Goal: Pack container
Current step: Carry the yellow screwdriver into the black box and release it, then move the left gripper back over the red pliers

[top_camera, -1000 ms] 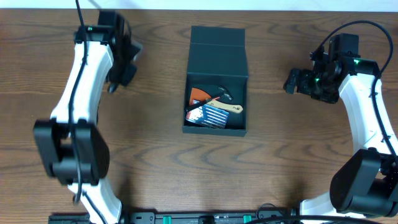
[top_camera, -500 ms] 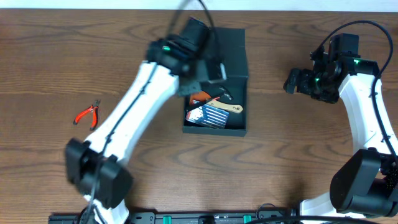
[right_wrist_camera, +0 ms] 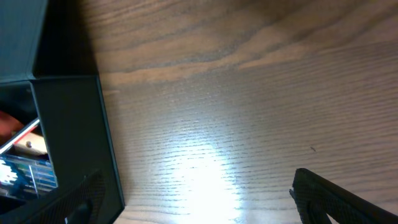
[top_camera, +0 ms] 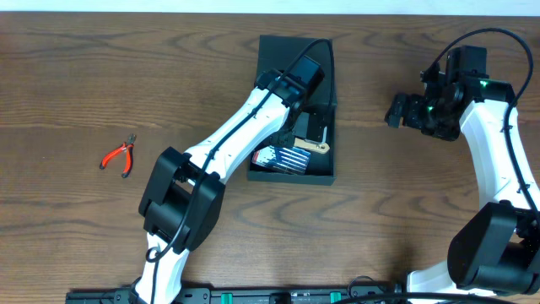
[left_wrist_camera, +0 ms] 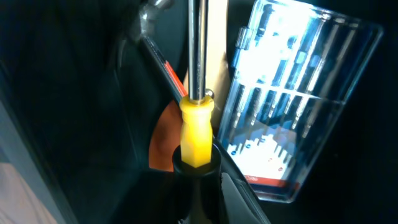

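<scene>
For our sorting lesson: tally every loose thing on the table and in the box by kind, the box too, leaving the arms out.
Pliers: 1
Hammer: 1
Screwdriver: 1
Bit case: 1
Orange item, kind unclear: 1
Box: 1
Total: 6

Left arm [top_camera: 245, 124] stretches over the open container [top_camera: 291, 177]; red pliers [top_camera: 119, 156] lie well apart.

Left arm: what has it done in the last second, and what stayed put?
The left gripper swung right from the far left and down into the container, shut on a screwdriver. Its move uncovered the pliers. The container and the open right gripper stayed put.
</scene>
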You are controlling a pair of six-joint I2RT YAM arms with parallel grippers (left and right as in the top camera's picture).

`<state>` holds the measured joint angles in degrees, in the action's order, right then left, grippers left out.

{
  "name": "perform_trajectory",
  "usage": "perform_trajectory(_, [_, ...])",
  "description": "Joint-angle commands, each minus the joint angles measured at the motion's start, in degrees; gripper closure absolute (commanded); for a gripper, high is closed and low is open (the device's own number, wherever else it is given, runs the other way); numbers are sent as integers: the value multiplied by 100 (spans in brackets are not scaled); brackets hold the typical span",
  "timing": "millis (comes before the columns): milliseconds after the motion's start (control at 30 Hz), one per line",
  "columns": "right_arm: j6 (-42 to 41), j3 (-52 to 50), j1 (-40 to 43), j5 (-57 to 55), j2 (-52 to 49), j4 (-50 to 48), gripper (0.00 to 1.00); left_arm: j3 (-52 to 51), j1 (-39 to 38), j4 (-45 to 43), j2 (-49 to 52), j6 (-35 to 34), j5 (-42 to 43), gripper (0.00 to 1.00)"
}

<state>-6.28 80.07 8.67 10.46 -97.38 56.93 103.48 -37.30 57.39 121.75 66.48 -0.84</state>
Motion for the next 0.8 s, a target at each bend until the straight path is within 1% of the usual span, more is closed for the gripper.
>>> perform_trajectory(0, [79,7,26,-35,-26,39,3,-11,20,-55,52,26,-70,71])
perform_trajectory(67, [79,7,26,-35,-26,59,3,-2,20,-149,0,-317,-295,47])
perform_trajectory(133, [76,7,26,-35,-26,74,3,50,22,-260,-52,-782,-643,36])
perform_trajectory(167, [79,7,26,-35,-26,74,3,92,24,-275,-85,-929,-789,33])
perform_trajectory(267, [76,7,26,-35,-26,72,3,262,33,-273,-229,-1427,-1137,31])
perform_trajectory(400, [79,7,26,-35,-26,79,3,398,90,-258,-651,-2343,-1827,30])
perform_trajectory(533, [79,7,26,-35,-26,79,3,407,424,-188,-1311,-3432,-2461,30])
perform_trajectory(633, [79,7,26,-35,-26,96,3,407,1010,-2,-1864,-4494,-2527,30])
perform_trajectory(667, [79,7,26,-35,-26,98,3,407,1325,76,-2065,-4935,-2520,25])
perform_trajectory(767, [79,7,26,-37,-26,98,2,407,2275,354,-2413,-5980,-2485,22])
